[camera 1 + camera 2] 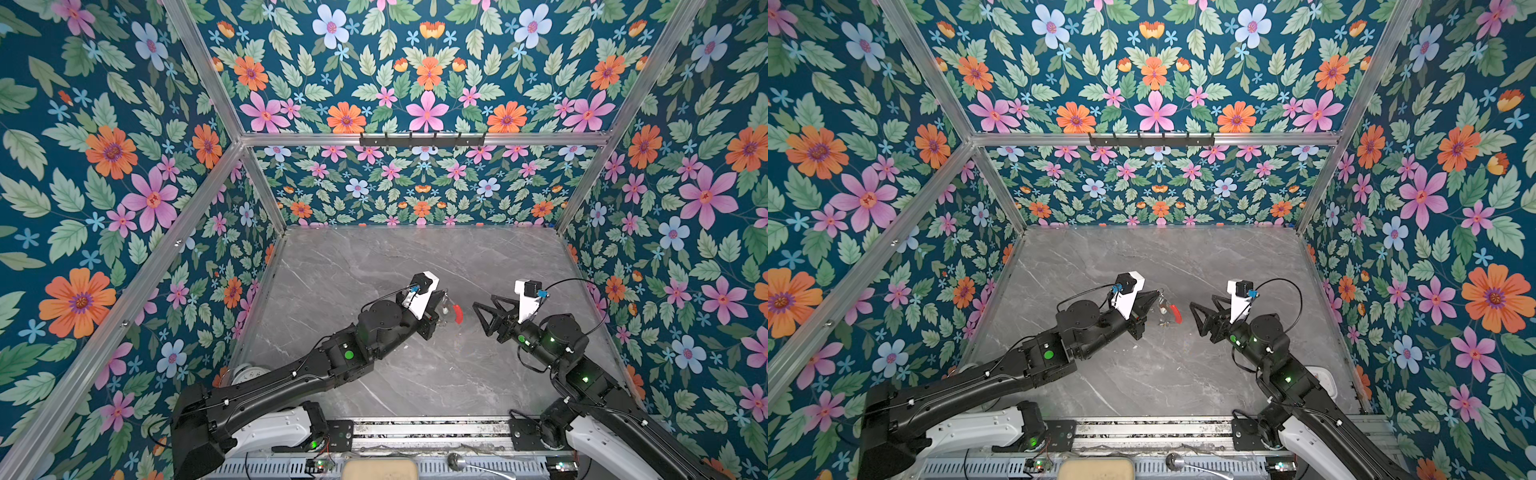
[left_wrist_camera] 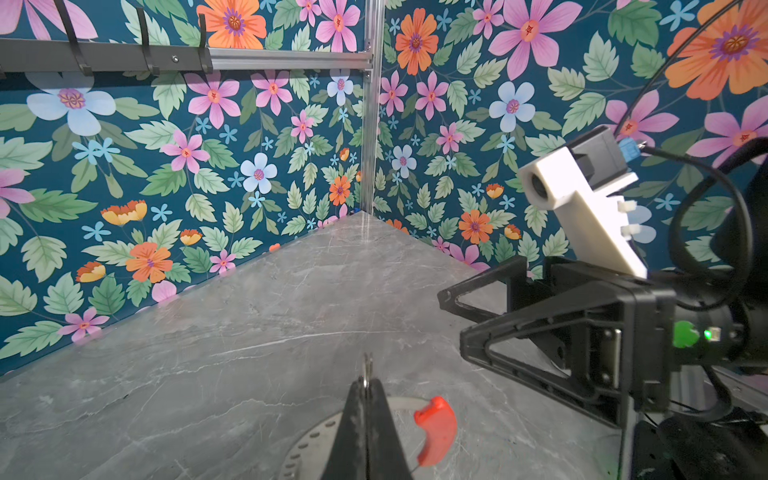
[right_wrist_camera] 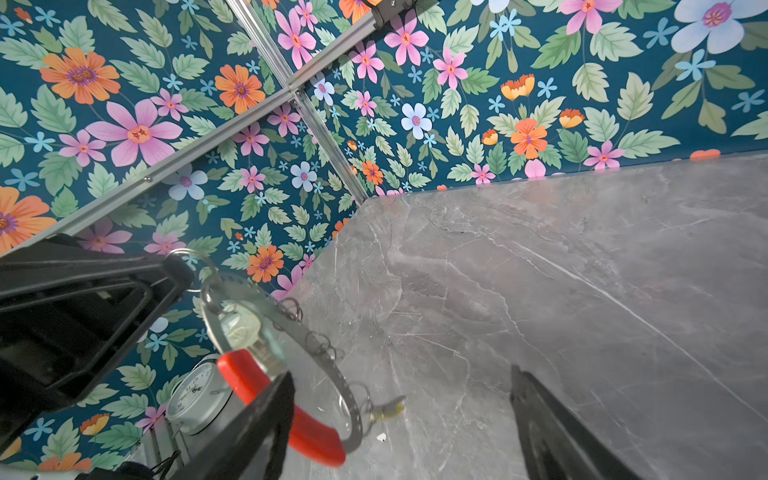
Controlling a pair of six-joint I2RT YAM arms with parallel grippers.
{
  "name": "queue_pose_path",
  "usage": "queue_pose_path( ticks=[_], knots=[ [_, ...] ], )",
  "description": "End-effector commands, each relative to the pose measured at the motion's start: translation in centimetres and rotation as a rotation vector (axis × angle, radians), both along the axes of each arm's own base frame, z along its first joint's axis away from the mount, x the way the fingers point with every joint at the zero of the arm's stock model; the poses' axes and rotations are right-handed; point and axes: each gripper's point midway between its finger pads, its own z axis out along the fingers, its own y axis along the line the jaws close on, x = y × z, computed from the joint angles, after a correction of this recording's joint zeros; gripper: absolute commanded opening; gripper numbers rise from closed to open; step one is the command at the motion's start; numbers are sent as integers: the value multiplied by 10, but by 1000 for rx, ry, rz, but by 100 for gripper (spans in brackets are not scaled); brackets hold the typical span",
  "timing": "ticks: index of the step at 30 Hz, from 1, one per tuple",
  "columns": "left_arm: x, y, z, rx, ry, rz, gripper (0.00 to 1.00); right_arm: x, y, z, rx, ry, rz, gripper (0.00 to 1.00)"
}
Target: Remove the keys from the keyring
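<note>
My left gripper (image 2: 368,380) is shut on a small metal split ring (image 3: 183,252) at the top of the keyring (image 3: 286,318). The grey band with its red section (image 1: 458,312) hangs tilted below that ring, above the marble table. Two keys show in the right wrist view. One with a pale cylindrical tag (image 3: 243,328) hangs inside the band. One with a yellow tag (image 3: 390,409) dangles from a ring on the band's lower edge. My right gripper (image 3: 401,372) is open, empty and just right of the keyring in both top views. One of its fingers (image 3: 266,419) is close in front of the red section.
A white round clock (image 3: 197,395) stands at the table's near left, partly behind the left arm (image 1: 291,374). A white dish (image 1: 1325,380) lies by the right wall. A black hook rack (image 1: 422,139) is fixed high on the back wall. Floral walls enclose the grey marble table (image 1: 374,266).
</note>
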Motion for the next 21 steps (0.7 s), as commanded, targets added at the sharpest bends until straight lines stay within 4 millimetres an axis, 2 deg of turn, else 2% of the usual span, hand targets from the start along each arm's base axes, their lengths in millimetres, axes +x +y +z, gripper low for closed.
queue_pose_path(
  ticks=[1, 10, 13, 15, 21],
  knots=[
    [-1, 0, 14, -43, -35, -6, 0, 0, 3, 4, 9, -12, 16, 83],
    [-4, 1, 13, -43, -46, -21, 0, -4, 8, 10, 8, -35, 51, 83],
    [-5, 1, 12, -40, -52, -27, 0, -13, 19, 15, -29, -53, 142, 82],
    [-6, 2, 11, -36, -59, -31, 0, -21, 31, 18, -65, -71, 234, 78],
    [-17, 3, 13, -62, -87, -86, 0, -26, 49, 34, -60, -131, 351, 73]
  ],
)
